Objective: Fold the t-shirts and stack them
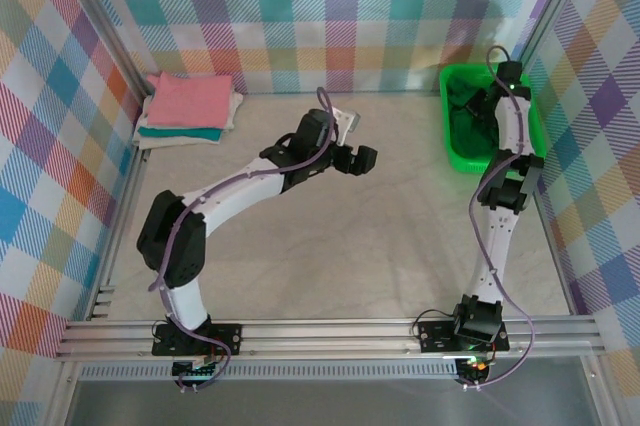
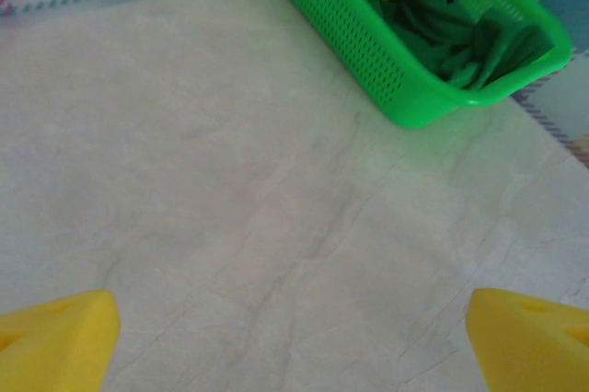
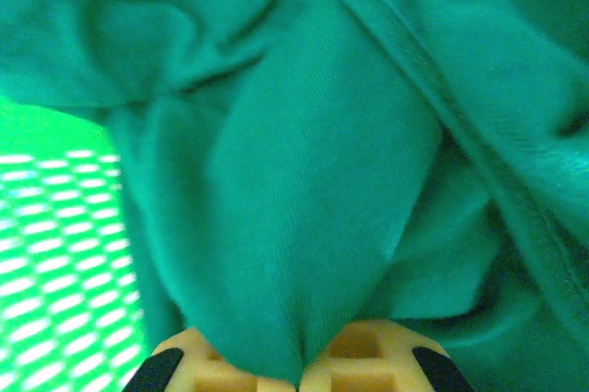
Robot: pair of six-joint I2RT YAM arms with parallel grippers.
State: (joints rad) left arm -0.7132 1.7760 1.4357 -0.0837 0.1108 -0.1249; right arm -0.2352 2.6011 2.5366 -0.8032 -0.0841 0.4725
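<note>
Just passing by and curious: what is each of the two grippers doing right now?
Left gripper: open, holding nothing.
Right gripper: closed on the dark green cloth t-shirt in the bright green plastic basket.

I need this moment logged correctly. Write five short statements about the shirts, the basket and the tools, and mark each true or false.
1. The right tool is shut on the green shirt. True.
2. The left tool holds a shirt. False: it is open over bare table.
3. The pink shirt tops the folded stack. True.
4. The basket stands right beside the stack. False: the basket is at the far right, the stack at the far left.
5. The green shirt lies spread flat on the table. False: it is bunched inside the basket.
</note>
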